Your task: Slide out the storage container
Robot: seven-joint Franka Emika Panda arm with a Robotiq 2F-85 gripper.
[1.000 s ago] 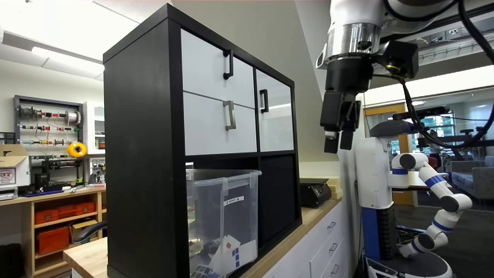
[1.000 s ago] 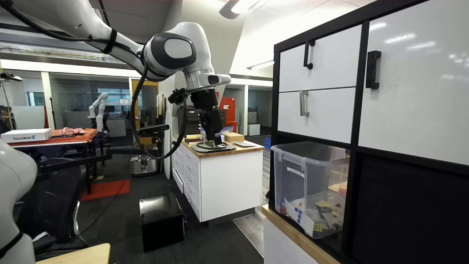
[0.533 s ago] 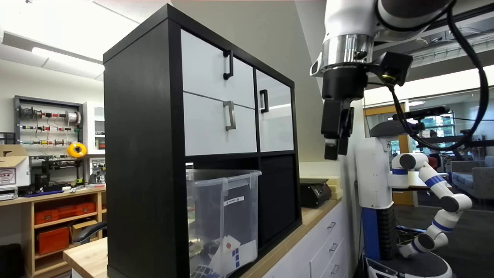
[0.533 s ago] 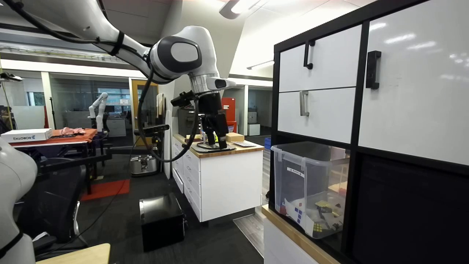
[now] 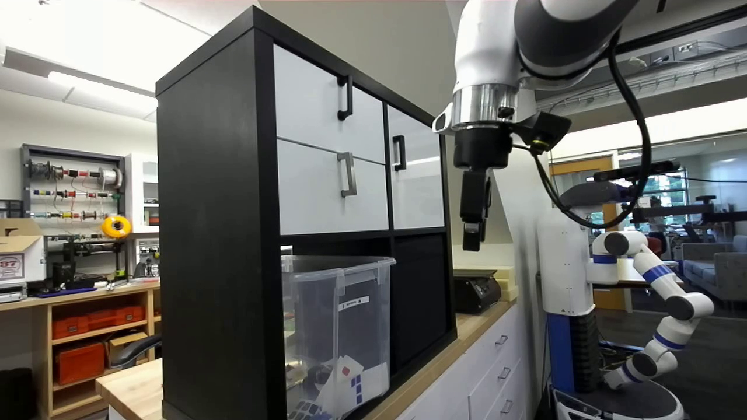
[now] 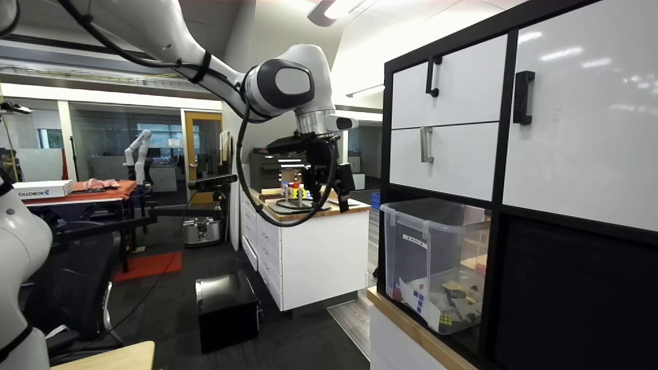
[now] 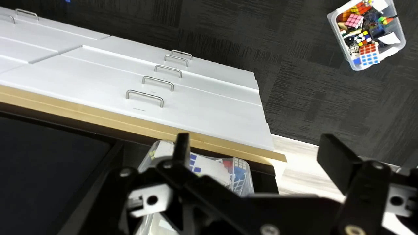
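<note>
One large translucent storage container (image 5: 357, 326) is sitting upright in the lower-left compartment of the black shelf unit (image 5: 210, 221), below two white drawers (image 5: 318, 192). You are finding it at the lower center of the frame in an exterior view, and at the lower right in an exterior view where its label (image 6: 414, 240) is standing out as a white strip, the lettering too small to read. Its walls are looking clear and faintly gray, and its pale rim (image 5: 369, 266) is running around the boxy top. Through the plastic you are seeing a white piece (image 6: 415, 299) with blue squares and a red mark, and beside it a gridded yellow patch (image 6: 445, 319) among jumbled whitish and yellow bits (image 6: 454, 287).

Your gripper (image 7: 256, 150) is hanging fingertips-down, apart from the container in both exterior views. In the wrist view its fingers (image 7: 338, 163) are standing spread, and the container is showing at the bottom, left of center, partly hidden behind the gripper. Another clear bin (image 7: 339, 37), filled with colorful puzzle cubes (image 7: 369, 55) and odds and ends, is showing against the dark floor (image 7: 294, 81) at the upper right.
</note>
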